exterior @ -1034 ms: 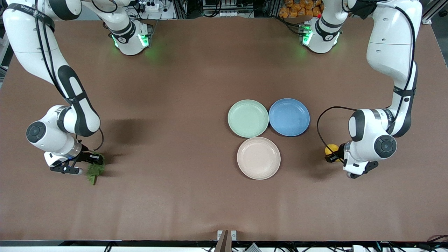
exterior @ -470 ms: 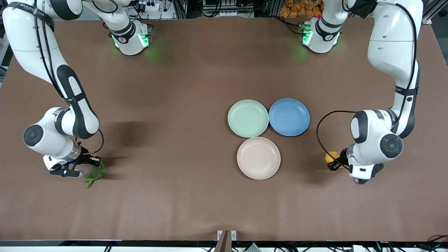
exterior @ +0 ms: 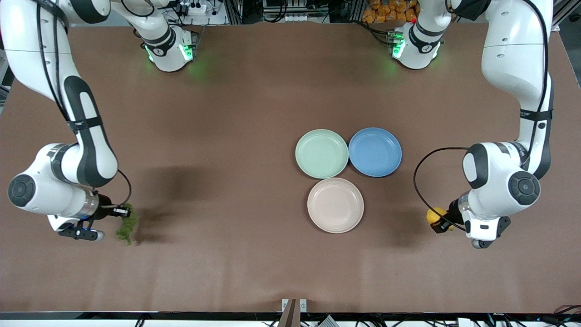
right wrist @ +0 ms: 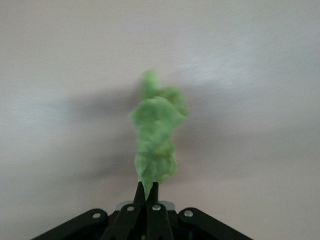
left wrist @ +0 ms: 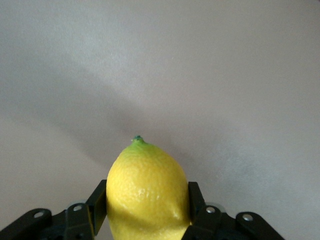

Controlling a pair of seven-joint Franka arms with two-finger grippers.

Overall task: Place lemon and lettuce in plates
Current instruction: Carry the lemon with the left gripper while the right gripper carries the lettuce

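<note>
Over the brown table's [exterior: 254, 113] bare surface at the left arm's end, the left gripper [exterior: 442, 223] hangs with its two black fingers [left wrist: 98, 204] pressed against the sides of the small oval bright-yellow lemon [exterior: 436, 215], holding it off the tabletop; in the left wrist view the lemon [left wrist: 146, 192] points its greenish tip away from the gripper [left wrist: 147, 212]. At the right arm's end, the right gripper [exterior: 121, 211] is pinched tight on the stem tip of the crinkled dark-green lettuce leaf [exterior: 126, 226], which dangles over the table with a shadow beside it; the right wrist view shows the leaf [right wrist: 156, 137] rising from the closed fingertips [right wrist: 141, 196] of the gripper [right wrist: 146, 192]. Between the two arms lie three round shallow plates: the pale mint-green plate [exterior: 322, 153] touching the blue plate [exterior: 375, 151], and, nearer the front camera, the off-white beige plate [exterior: 335, 205]. All three plates hold nothing.
</note>
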